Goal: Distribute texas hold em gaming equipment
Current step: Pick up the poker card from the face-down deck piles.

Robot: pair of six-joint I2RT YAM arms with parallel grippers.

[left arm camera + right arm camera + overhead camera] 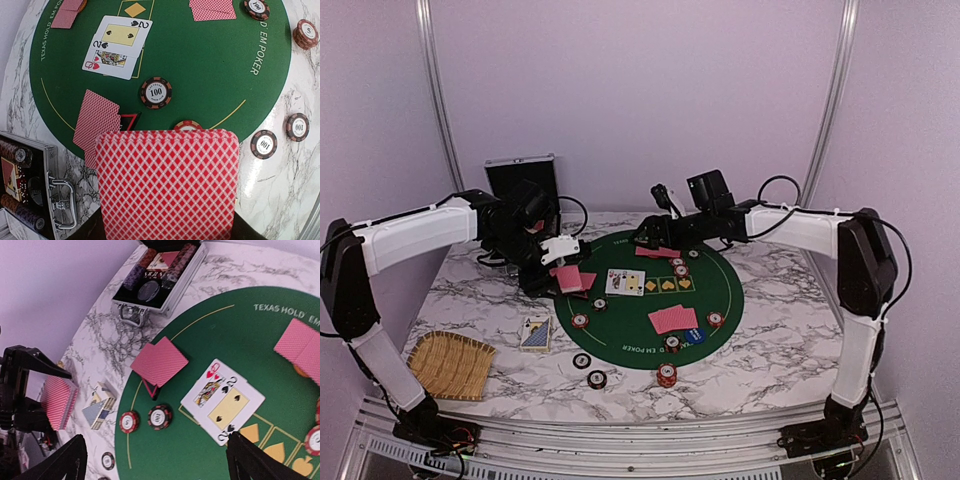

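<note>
On wrist cams only, case's [192, 271] inside shows; left gripper [542, 272] pinches deck [167, 185], right gripper [155, 452] open, empty

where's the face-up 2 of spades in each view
Top external: 2 of spades at the centre of the mat.
Left wrist: upper left, lying over a queen of hearts.
Right wrist: lower middle, slightly right.
Shared landmark: the silver case, off the mat's edge in all three views.

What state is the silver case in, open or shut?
Open: the silver case shows chip rows inside, and its lid stands upright behind it.
</note>
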